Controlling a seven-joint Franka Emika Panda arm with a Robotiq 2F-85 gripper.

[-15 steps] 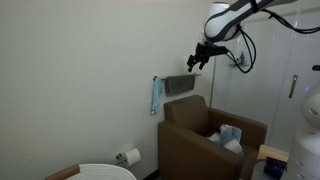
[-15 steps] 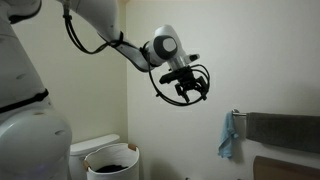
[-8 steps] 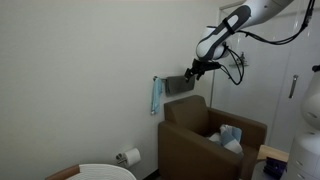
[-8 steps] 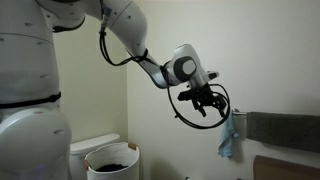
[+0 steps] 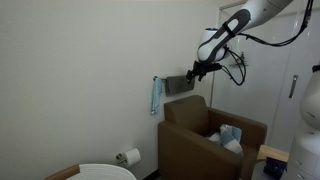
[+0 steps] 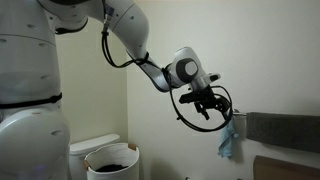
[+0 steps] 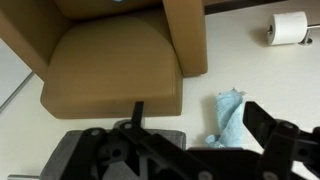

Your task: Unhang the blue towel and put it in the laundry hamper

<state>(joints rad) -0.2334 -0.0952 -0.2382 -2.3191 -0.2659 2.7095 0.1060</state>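
Note:
The blue towel (image 5: 156, 96) hangs from the end of a wall bar, beside a grey towel (image 5: 180, 85); it also shows in an exterior view (image 6: 231, 135) and in the wrist view (image 7: 229, 115). My gripper (image 5: 193, 70) (image 6: 210, 108) is open and empty, just above the bar at the grey towel, a little way from the blue towel. In the wrist view the blue towel lies between the spread fingers (image 7: 195, 112), nearer the right one. The brown armchair (image 5: 195, 135) stands below the bar with light clothes in it, and shows in the wrist view (image 7: 110, 60).
A toilet-paper roll (image 5: 128, 157) hangs low on the wall, also in the wrist view (image 7: 290, 27). A white round bin (image 6: 110, 160) stands by the toilet. A glass door (image 5: 285, 90) is behind the armchair.
My gripper has moved down and toward the towel bar, closing in on the grey towel. The towel still hangs as before.

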